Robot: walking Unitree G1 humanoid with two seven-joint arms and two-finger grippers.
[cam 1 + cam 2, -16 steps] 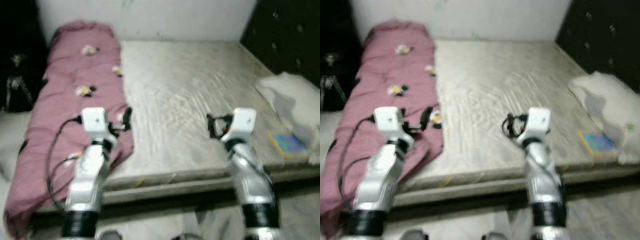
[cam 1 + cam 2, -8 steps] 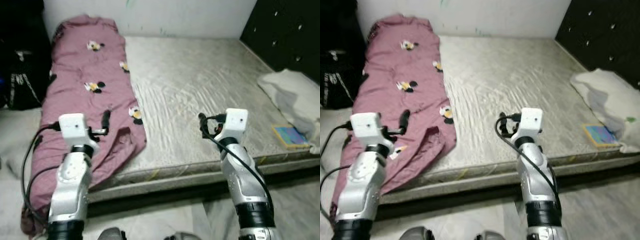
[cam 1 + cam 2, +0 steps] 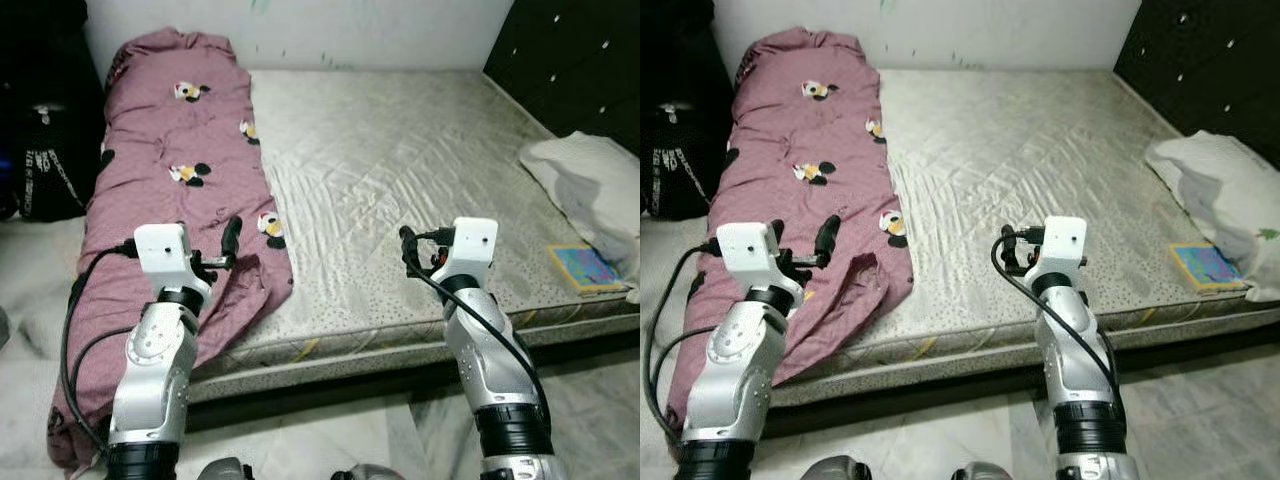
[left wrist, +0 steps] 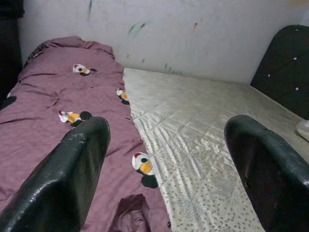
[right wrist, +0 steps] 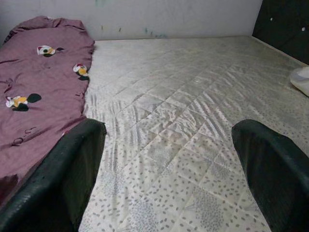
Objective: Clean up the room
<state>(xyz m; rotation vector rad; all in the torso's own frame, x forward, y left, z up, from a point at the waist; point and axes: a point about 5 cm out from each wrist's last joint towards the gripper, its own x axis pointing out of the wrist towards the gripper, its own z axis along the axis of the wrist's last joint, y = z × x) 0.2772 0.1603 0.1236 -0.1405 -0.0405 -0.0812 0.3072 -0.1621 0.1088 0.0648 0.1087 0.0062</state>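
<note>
Left eye view: both arms raised at the near edge of the bare mattress, left gripper over the lower end of the maroon cartoon-print blanket, right gripper over the mattress's near edge; wrist views show both sets of fingers spread wide, holding nothing. The blanket lies lengthwise along the mattress's left side, near end rumpled and hanging over the edge. Farther right: colourful book beside white pillow; black bag on floor at left.
</note>
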